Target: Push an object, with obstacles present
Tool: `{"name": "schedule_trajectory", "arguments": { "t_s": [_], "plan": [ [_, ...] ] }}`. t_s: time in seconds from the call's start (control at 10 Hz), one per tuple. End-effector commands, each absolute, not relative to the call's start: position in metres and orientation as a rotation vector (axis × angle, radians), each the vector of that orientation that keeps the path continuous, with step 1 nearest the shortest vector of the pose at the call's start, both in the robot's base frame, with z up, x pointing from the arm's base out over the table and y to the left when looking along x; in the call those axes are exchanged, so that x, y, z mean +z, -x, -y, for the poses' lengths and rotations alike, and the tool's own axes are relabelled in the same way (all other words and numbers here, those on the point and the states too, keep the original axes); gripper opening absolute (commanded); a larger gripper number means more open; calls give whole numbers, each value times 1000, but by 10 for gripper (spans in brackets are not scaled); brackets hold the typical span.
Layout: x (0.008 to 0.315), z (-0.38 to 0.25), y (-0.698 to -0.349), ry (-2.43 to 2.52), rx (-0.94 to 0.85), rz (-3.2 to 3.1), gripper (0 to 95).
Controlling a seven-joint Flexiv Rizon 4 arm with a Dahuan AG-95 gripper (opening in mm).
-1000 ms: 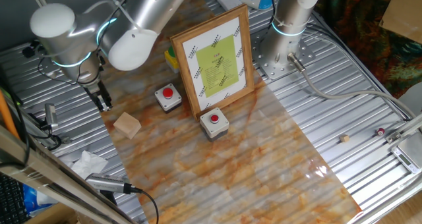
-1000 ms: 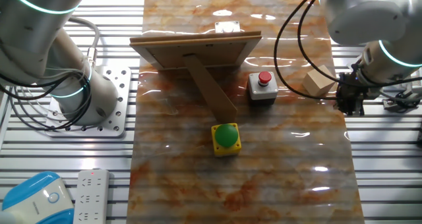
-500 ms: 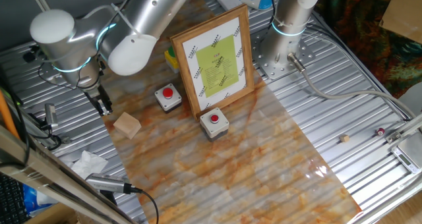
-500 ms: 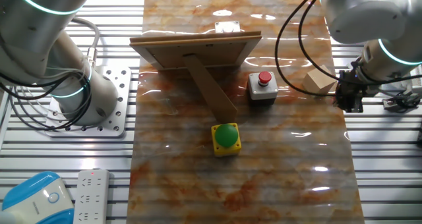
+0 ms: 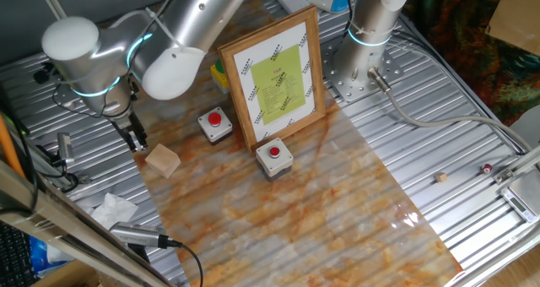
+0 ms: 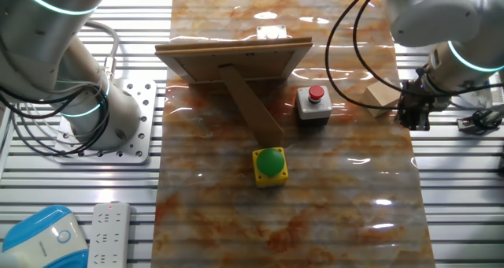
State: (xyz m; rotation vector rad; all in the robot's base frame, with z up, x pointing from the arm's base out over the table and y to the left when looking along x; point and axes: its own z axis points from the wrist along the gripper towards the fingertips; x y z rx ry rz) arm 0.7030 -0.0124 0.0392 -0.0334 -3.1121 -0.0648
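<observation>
small plain light-tan wooden cube [image 5: 163,160] at left of frame on marbled worktop [image 5: 337,203], near its edge | black two-finger gripper [image 5: 135,140] just beside cube's upper-left, contact unclear, fingers look pressed together | two grey square boxes with red buttons [image 5: 215,124] [image 5: 273,157] and wood-framed picture with yellow-green sheet [image 5: 275,76] stand centre, well apart from cube

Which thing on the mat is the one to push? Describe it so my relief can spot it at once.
Start at the wood-framed picture standing on the marbled mat. Go past the grey button box beside it to the mat's edge, where the gripper hangs. The wooden cube there is plain tan, with no button.
</observation>
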Motion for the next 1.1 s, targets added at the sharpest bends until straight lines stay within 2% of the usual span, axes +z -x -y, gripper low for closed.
{"name": "schedule_trajectory", "arguments": {
  "t_s": [0.1,1.1],
  "plan": [
    [42,9,-706,74,-93,3109,0],
    [57,-11,-718,107,-63,3089,0]
  ]
}}
